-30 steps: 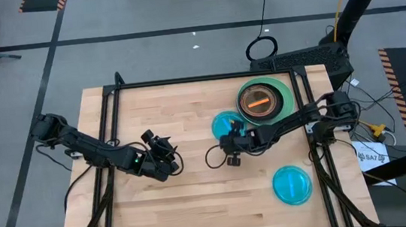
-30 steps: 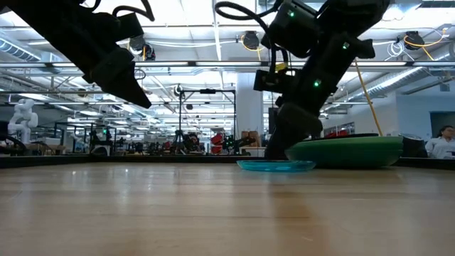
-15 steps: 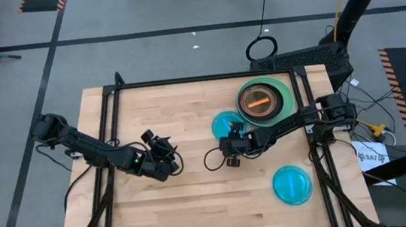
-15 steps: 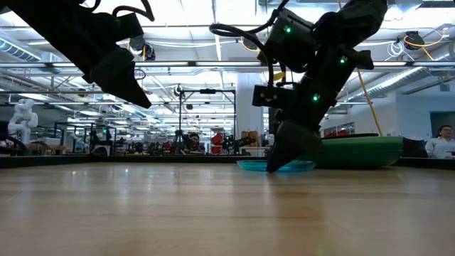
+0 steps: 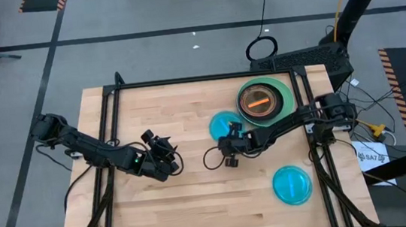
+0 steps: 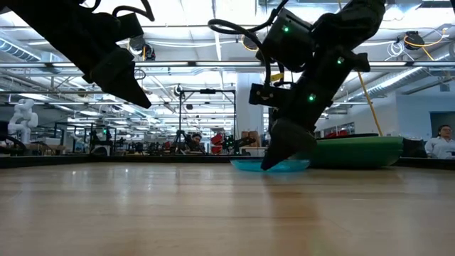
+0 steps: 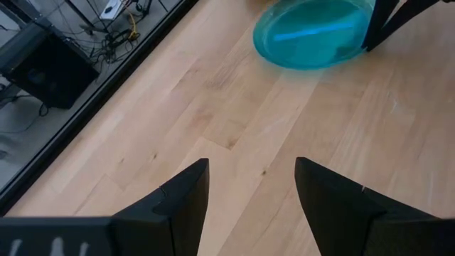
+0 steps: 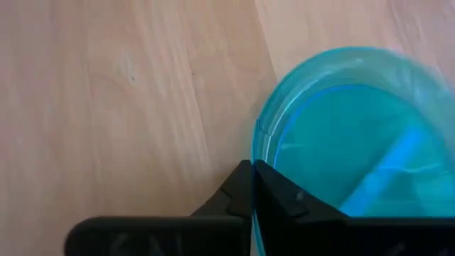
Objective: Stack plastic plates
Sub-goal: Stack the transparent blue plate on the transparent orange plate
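Right gripper point(image 8: 252, 186) pinched shut on cyan plate point(image 8: 341, 135) rim, plate near flat; left gripper point(image 7: 250, 186) open, empty.

Open bare table point(image 5: 197, 197) between both arms; plate stack point(image 5: 265, 101) and lone cyan plate point(image 5: 292, 184) rightward.

this is a robotics lab or industrial test hall. the low view looks across the wooden bench point(image 6: 213, 213) into a long open room with rows of ceiling strip lights point(image 6: 206, 14), metal frames and rigs point(image 6: 206, 121), and a white robot figure point(image 6: 20, 117) standing far off. a person point(image 6: 442, 142) sits at the edge. from above, the bench stands on a grey floor point(image 5: 140, 14) marked with black tape lines point(image 5: 179, 30) and orange-black hazard strips point(image 5: 44, 1), with loose cables point(image 5: 262, 47) trailing nearby.
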Motion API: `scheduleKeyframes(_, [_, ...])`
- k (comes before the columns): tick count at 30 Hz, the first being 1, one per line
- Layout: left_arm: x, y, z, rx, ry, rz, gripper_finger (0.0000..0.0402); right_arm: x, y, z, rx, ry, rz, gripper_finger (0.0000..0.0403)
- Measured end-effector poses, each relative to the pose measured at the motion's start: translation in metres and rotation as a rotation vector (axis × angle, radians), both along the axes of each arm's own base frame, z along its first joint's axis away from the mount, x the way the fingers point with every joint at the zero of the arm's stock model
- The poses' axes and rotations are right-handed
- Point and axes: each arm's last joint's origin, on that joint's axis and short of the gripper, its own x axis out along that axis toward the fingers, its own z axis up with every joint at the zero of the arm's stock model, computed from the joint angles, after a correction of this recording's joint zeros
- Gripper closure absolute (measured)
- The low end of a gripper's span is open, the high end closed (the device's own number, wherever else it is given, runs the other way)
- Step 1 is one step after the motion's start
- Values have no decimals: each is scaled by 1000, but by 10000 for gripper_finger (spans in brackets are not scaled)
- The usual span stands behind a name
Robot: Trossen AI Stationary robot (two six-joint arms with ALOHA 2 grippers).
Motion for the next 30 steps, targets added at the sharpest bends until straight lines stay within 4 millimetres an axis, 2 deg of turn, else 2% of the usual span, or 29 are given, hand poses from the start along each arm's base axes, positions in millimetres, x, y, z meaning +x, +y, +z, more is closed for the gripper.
scheduleKeyframes(6, [0, 0, 0, 0, 0, 0, 188, 5, 6, 5, 3, -26, 29, 395])
scheduleKeyframes(13, [0, 0, 0, 0, 0, 0, 188, 19, 18, 25, -39, -38, 114, 400])
scheduleKeyframes(20, [0, 0, 0, 0, 0, 0, 188, 27, 24, 48, -129, 49, 139, 401])
scheduleKeyframes(30, [0, 0, 0, 0, 1, 0, 188, 24, 21, 70, -274, 211, 105, 401])
